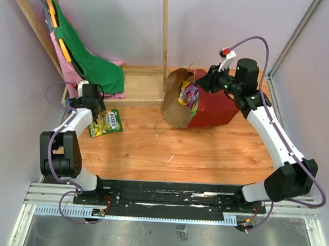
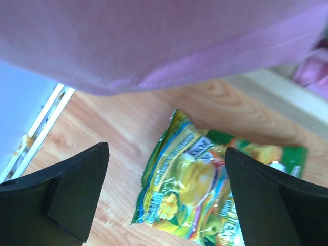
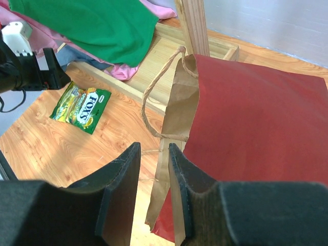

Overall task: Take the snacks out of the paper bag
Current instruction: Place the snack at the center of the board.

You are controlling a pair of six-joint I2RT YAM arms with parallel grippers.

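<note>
Right wrist: my right tool (image 3: pixel 154 148) at paper bag (image 3: pixel 256 128) rim, hold unclear; left tool (image 2: pixel 166 148) released; tug could spill snacks (image 1: pixel 188 94).

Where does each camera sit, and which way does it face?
Top external: high behind the robot, looking down on the paper bag; left arm and right arm show.
Left wrist: looks down past the open left end effector at a green-yellow packet.
Right wrist: looks past the right end effector at the paper bag's mouth.
Shared: all three show that packet.
</note>
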